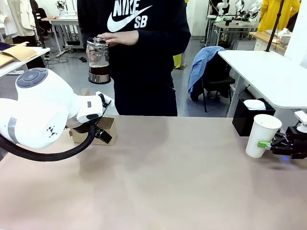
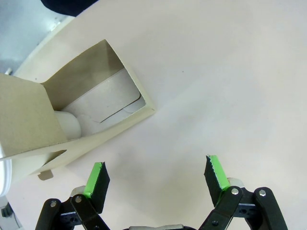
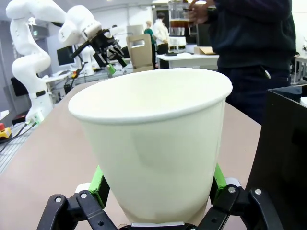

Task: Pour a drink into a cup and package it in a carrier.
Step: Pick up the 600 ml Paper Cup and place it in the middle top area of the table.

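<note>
- Left claw (image 2: 156, 176) – jaws wide apart, nothing between the green pads, bare desk (image 1: 168, 182) under it.
- The claw hangs just beside the carrier (image 2: 91, 76) at the robot's left side of the desk, not touching it. One compartment of the brown box lies open in the left wrist view, with a grey card insert on its floor.
- Cup (image 1: 263, 134) – upright near the right edge of the desk, no lid, well apart from the carrier.
- Right claw (image 3: 158, 184) sits around the cup's lower part, a green pad close against each side; cannot tell whether the pads press it.
- Black box (image 1: 244, 120) just behind the cup.
- Person at the far side holds a glass carafe (image 1: 99, 60) in the air above the carrier's end of the desk, one hand (image 1: 120, 38) on its top.
- Drink (image 1: 99, 72) – dark, filling the carafe's lower part.
</note>
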Motion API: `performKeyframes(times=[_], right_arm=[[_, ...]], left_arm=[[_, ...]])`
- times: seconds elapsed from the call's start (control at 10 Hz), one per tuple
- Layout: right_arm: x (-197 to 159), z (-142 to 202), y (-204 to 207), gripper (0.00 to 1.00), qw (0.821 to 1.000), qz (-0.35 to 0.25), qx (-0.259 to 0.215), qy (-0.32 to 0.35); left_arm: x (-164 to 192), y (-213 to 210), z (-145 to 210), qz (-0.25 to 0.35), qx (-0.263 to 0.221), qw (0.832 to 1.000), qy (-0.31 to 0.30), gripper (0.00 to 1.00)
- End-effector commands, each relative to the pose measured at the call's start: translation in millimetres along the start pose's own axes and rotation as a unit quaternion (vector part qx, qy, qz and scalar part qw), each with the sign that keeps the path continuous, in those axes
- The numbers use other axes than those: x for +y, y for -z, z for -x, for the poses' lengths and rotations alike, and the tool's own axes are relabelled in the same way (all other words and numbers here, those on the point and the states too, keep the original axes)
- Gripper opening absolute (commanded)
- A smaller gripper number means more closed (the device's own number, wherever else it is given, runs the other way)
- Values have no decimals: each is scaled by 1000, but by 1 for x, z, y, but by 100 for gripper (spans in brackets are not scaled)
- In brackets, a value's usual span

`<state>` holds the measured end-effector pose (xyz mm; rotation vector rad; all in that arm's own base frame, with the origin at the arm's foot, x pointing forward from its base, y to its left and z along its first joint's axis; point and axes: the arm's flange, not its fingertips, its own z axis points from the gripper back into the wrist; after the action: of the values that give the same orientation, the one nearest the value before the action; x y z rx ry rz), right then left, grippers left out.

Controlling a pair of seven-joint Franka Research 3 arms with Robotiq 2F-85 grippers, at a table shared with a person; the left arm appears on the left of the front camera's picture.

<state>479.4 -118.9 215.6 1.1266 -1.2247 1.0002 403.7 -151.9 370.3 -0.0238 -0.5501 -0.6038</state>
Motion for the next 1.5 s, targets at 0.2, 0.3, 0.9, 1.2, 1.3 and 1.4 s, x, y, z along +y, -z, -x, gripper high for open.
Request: performKeyframes(times=[0.2, 0.3, 0.9, 1.2, 1.3, 1.4], right_arm=[[0, 0, -1, 80, 1000, 2, 1, 0], [0, 0, -1, 80, 1000, 2, 1, 0], [40, -53, 79, 80, 991, 133, -24, 14], [62, -67, 169, 80, 986, 158, -54, 16], [63, -68, 197, 80, 982, 178, -65, 7], [57, -66, 223, 80, 973, 217, -76, -5]], left_arm=[[0, 0, 0, 0, 0, 1000, 0, 100], [0, 0, 0, 0, 0, 1000, 0, 100], [0, 0, 0, 0, 0, 1000, 0, 100], [0, 0, 0, 0, 0, 1000, 0, 100], [0, 0, 0, 0, 0, 1000, 0, 100], [0, 0, 0, 0, 0, 1000, 0, 100]])
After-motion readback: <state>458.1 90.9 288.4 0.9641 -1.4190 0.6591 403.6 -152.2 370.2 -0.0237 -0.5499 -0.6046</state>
